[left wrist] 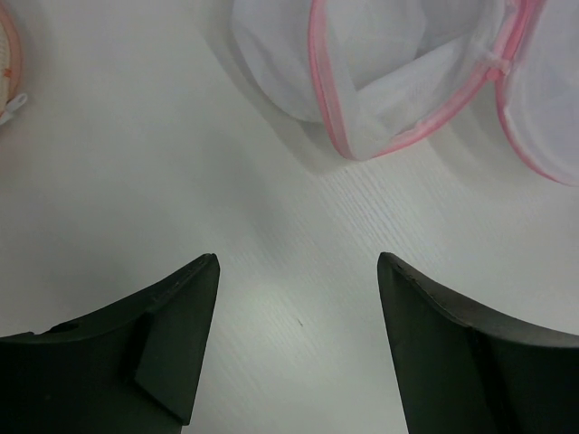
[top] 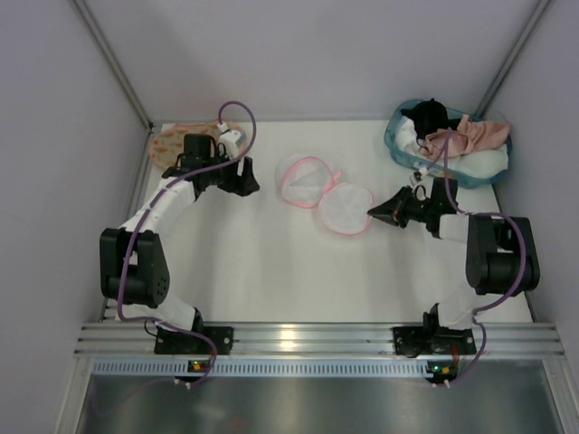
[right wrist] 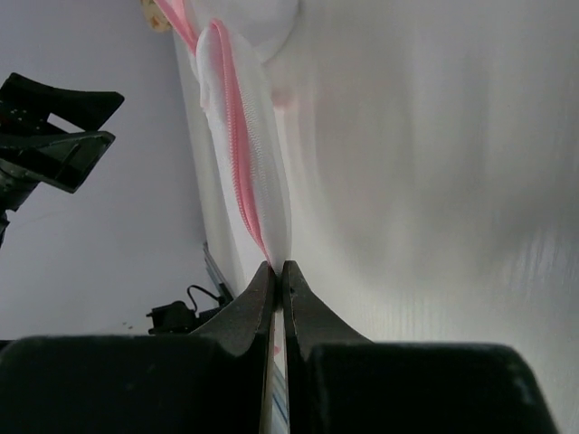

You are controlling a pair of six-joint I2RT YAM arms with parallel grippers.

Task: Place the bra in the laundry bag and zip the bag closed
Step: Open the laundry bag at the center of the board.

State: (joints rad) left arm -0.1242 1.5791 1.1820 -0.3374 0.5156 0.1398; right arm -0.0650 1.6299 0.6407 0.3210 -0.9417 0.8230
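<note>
The laundry bag lies unzipped mid-table, its two white mesh halves with pink zipper rims spread side by side. My right gripper is shut on the rim of the right half; in the right wrist view the gripper pinches the pink-edged mesh. My left gripper hangs open just left of the bag, holding nothing. In its wrist view the gripper is over bare table, with the bag ahead of it. The salmon-pink bra lies in the basket at the back right.
The teal basket at the back right also holds black and white garments. An orange-printed padded piece lies at the back left, behind the left arm. Grey walls close in the table on three sides.
</note>
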